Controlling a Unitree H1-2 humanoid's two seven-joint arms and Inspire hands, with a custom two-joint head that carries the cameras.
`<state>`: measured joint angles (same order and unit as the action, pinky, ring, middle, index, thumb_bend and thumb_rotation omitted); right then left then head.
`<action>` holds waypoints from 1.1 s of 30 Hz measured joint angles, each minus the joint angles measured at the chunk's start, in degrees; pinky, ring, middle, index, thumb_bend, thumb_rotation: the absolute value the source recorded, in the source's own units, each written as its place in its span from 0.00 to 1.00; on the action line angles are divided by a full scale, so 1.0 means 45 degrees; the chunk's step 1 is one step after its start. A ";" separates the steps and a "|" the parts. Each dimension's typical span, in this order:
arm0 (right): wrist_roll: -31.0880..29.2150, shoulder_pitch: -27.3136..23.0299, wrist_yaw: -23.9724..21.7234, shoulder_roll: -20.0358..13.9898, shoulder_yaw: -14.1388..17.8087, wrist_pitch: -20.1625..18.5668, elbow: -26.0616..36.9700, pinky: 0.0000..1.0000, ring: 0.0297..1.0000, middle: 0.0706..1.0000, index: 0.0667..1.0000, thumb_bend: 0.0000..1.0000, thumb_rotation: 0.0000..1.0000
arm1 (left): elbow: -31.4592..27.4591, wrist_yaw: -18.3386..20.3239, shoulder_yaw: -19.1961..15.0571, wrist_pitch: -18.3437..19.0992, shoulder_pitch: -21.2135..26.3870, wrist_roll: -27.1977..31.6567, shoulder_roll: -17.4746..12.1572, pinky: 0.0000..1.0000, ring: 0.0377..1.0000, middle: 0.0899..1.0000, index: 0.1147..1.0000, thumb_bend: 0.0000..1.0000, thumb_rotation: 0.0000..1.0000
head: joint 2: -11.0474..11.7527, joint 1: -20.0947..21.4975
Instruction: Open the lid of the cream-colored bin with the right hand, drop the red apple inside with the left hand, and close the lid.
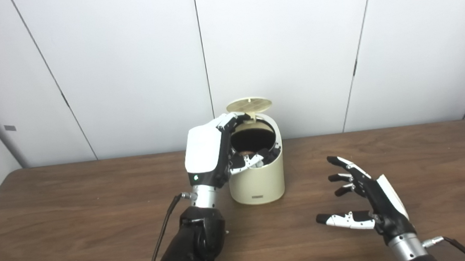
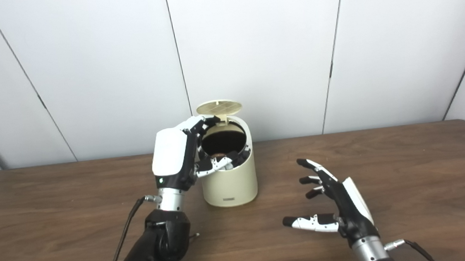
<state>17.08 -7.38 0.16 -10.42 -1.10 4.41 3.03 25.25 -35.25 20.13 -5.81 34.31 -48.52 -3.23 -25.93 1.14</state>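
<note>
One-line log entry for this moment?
lid: up | left hand: open at bin mouth | apple: inside | right hand: open, apart

Bin (image 2: 230, 184) lid (image 2: 219, 106) up — left hand (image 2: 176, 155) at its mouth, right hand (image 2: 338, 205) open.

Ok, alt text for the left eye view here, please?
A robot's left hand is at the open mouth of a cream-colored bin on a brown wooden table, its lid flipped up. A reddish object, probably the apple, sits inside. The right hand hovers open, apart from the bin.
</note>
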 measured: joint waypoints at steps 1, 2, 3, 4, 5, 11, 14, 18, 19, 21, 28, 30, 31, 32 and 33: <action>0.0000 -0.0006 0.0000 -0.0001 -0.0010 0.0034 -0.0077 0.59 0.74 0.88 0.83 0.74 0.18 | 0.0000 -0.0001 -0.0036 -0.0003 0.0000 0.0009 -0.0006 0.48 0.58 0.62 0.63 0.84 0.29 | 0.0000 0.0000; 0.0000 -0.0008 0.0000 -0.0002 -0.0017 0.0051 -0.0146 0.60 0.74 0.88 0.83 0.74 0.18 | 0.0001 -0.0010 -0.0069 -0.0015 -0.0001 0.0018 -0.0008 0.48 0.57 0.61 0.62 0.83 0.27 | 0.0000 0.0000; 0.0000 -0.0007 0.0000 -0.0002 -0.0022 0.0061 -0.0199 0.60 0.74 0.88 0.83 0.74 0.18 | 0.0002 -0.0036 -0.0105 -0.0033 -0.0002 0.0028 -0.0008 0.48 0.57 0.60 0.62 0.82 0.26 | 0.0000 -0.0019; 0.0000 -0.0008 0.0000 -0.0002 -0.0031 0.0069 -0.0238 0.61 0.74 0.88 0.83 0.74 0.18 | 0.0013 -0.0094 -0.0141 -0.0096 -0.0004 0.0042 -0.0005 0.48 0.56 0.60 0.61 0.82 0.25 | 0.0039 -0.0020; -0.0001 -0.0007 0.0000 -0.0002 -0.0033 0.0071 -0.0244 0.61 0.75 0.88 0.83 0.74 0.18 | 0.0032 -0.0200 -0.0195 -0.0227 -0.0006 0.0065 -0.0001 0.47 0.56 0.59 0.60 0.82 0.23 | 0.0039 -0.0020; -0.0004 -0.0013 0.0000 -0.0006 -0.0028 0.0082 -0.0243 0.60 0.75 0.88 0.83 0.73 0.17 | 0.0181 -0.1105 -0.0537 -0.1263 -0.0010 0.0504 0.0095 0.48 0.55 0.57 0.58 0.77 0.20 | 0.0078 -0.0059; -0.0004 -0.0012 0.0000 -0.0015 -0.0024 0.0088 -0.0243 0.60 0.75 0.88 0.83 0.73 0.17 | 0.0189 -0.1341 -0.0931 -0.2001 -0.0016 0.1116 0.0183 0.47 0.53 0.56 0.58 0.74 0.22 | 0.0078 -0.0097; -0.0061 -0.0014 -0.0001 -0.0038 0.0014 0.0096 -0.0287 0.60 0.76 0.89 0.84 0.72 0.16 | -0.0988 0.0047 -0.1838 -0.2619 -0.0385 0.3775 0.0232 0.50 0.62 0.66 0.65 0.71 0.20 | 0.0117 -0.0176; -0.0081 -0.0015 -0.0001 -0.0053 0.0043 0.0096 -0.0305 0.60 0.76 0.89 0.84 0.72 0.15 | -0.1415 0.0582 -0.2004 -0.2668 -0.0537 0.4500 0.0220 0.51 0.65 0.68 0.68 0.71 0.20 | 0.0098 -0.0176; -0.0114 -0.0021 0.0000 -0.0078 0.0099 0.0100 -0.0322 0.60 0.75 0.89 0.84 0.72 0.12 | -0.2049 0.1722 -0.2320 -0.2729 -0.0764 0.5858 0.0160 0.55 0.70 0.73 0.72 0.73 0.24 | 0.0098 -0.0195; -0.0480 -0.0110 -0.0009 -0.0229 0.0191 0.0203 -0.0732 0.60 0.76 0.89 0.84 0.71 0.13 | -0.3344 0.5026 -0.3552 -0.1983 -0.1453 0.9283 -0.0747 0.64 0.75 0.79 0.80 0.71 0.25 | 0.0117 -0.0351; -0.0538 -0.0124 -0.0022 -0.0337 0.0194 0.0280 -0.0828 0.61 0.76 0.89 0.84 0.70 0.12 | -0.3359 0.5598 -0.3791 -0.1859 -0.1607 0.9757 -0.1039 0.62 0.73 0.77 0.80 0.72 0.27 | 0.0137 -0.0390; -0.0581 -0.0155 -0.0023 -0.0402 0.0198 0.0458 -0.0904 0.61 0.76 0.89 0.84 0.70 0.12 | -0.3355 0.5888 -0.3914 -0.1788 -0.1697 0.9944 -0.1170 0.61 0.71 0.76 0.80 0.72 0.28 | 0.0137 -0.0391; -0.0618 -0.0198 -0.0024 -0.0471 0.0202 0.0622 -0.0962 0.62 0.75 0.89 0.84 0.70 0.12 | -0.3344 0.6050 -0.4004 -0.1716 -0.1765 1.0036 -0.1255 0.61 0.70 0.75 0.79 0.72 0.28 | 0.0137 -0.0391; -0.0676 -0.0264 -0.0023 -0.0509 0.0211 0.0735 -0.1024 0.63 0.75 0.88 0.84 0.70 0.12 | -0.3338 0.6180 -0.4113 -0.1657 -0.1833 1.0071 -0.1297 0.62 0.68 0.74 0.78 0.71 0.29 | 0.0156 -0.0410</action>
<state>14.04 -8.57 0.05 -12.71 -0.15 7.71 -1.58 10.23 -7.44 1.63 -13.27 26.06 -3.20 -9.06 -25.23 -0.70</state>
